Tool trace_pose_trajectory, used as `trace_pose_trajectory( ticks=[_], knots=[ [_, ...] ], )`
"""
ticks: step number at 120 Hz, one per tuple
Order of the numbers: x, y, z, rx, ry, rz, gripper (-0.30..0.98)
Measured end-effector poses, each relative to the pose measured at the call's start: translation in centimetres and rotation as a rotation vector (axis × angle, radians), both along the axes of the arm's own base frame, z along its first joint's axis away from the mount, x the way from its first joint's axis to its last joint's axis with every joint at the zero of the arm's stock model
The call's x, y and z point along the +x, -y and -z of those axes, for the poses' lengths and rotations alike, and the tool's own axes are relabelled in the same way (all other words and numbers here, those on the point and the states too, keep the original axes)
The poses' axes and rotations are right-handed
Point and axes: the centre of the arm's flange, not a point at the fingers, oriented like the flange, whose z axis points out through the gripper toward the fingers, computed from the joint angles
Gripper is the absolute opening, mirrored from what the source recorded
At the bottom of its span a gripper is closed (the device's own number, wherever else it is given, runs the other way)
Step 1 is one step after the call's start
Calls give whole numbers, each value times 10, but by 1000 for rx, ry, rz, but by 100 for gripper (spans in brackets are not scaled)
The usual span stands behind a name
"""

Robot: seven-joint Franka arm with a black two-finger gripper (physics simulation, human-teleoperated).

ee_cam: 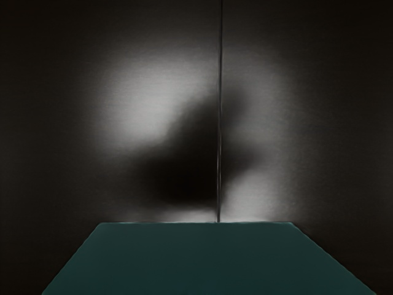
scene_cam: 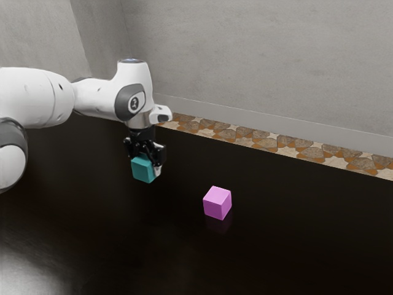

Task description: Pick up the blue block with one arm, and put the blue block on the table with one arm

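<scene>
Black and two-fingered, the gripper (scene_cam: 146,163) is pointed downward, and the blue block (scene_cam: 143,171), rendered in teal, is pinched between its fingers. A pale fingertip (scene_cam: 158,169) is seen against the block's side toward the exterior view's right. The block appears to be held above the dark table (scene_cam: 295,233), slightly tilted as seen there. In the wrist view its teal face is shown large, close under the hand. Beyond it, the tabletop is crossed by a thin straight seam (ee_cam: 219,110), and a blurred dark shape is mirrored amid soft pale patches of light. By the white arm (scene_cam: 98,98), the gripper is carried from the exterior view's left. Toward that view's right and nearer its camera, a pink block (scene_cam: 217,203) is set on the table, well apart from the blue one, its faint reflection cast beneath it. Farther out, the table is bordered by stone-patterned flooring (scene_cam: 245,135), a pale baseboard (scene_cam: 276,126) and a grey wall (scene_cam: 258,55).
</scene>
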Motion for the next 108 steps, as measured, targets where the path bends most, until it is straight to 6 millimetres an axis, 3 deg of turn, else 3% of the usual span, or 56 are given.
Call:
trace_pose_trajectory(
  ticks=[16,30,54,58,60,66,75,79,87,96,108],
  knots=[
    [2,-3,14,0,-6,12,30],
    [3,-2,16,-23,-1,14,48],
    [3,1,11,-47,13,26,60],
    [2,4,-4,-53,33,35,62],
    [1,9,-22,-59,55,44,62],
    [-10,25,-88,-82,131,77,64],
    [-49,52,-201,-112,255,146,65],
    [-65,63,-233,-117,284,177,66],
    [-85,83,-260,-105,284,231,66],
    [-99,101,-273,-75,272,282,67],
    [-104,95,-275,-47,247,282,68]
  ],
)
